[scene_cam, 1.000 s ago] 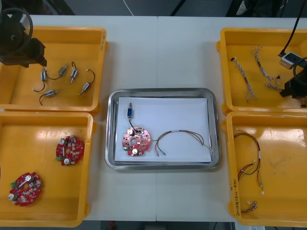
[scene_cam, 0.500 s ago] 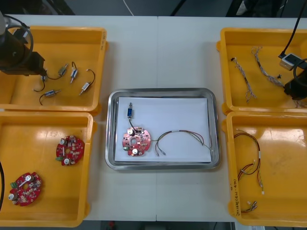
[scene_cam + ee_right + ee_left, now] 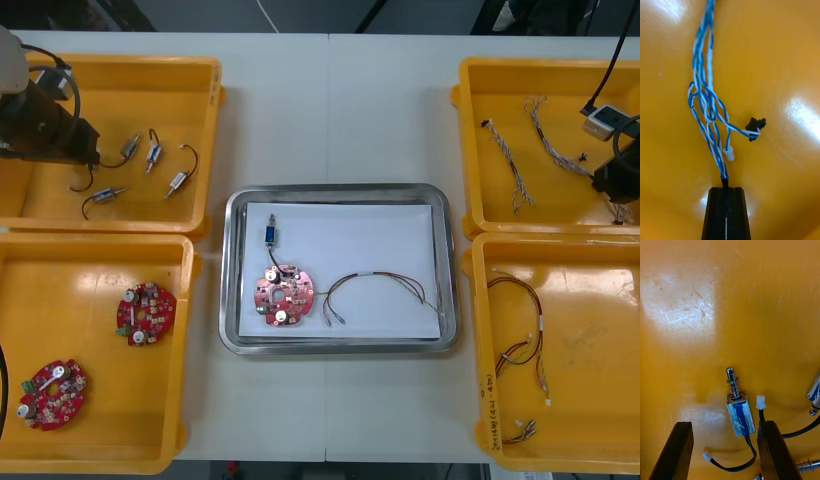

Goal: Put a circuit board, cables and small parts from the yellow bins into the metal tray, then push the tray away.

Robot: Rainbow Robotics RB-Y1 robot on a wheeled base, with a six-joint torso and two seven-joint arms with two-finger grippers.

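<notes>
The yellow bins (image 3: 120, 100) look like moulded plastic, smooth and glossy, and the bin floor (image 3: 688, 311) under the left gripper (image 3: 724, 423) is scuffed with fine scratches where the glare falls. The metal tray (image 3: 340, 190) has a bright, polished rim, while its white inside (image 3: 350, 240) is flat and matt, perhaps paper, though that is hard to tell. The small metal part (image 3: 738, 410) has a shiny pin and spring and a worn blue wrap. The twisted blue and white cable (image 3: 707, 108) has smooth plastic insulation and ends in small plastic plugs. The right gripper (image 3: 725, 189) has matt black, smooth fingers (image 3: 717, 213). The surface (image 3: 340, 110) is pale and dull.
</notes>
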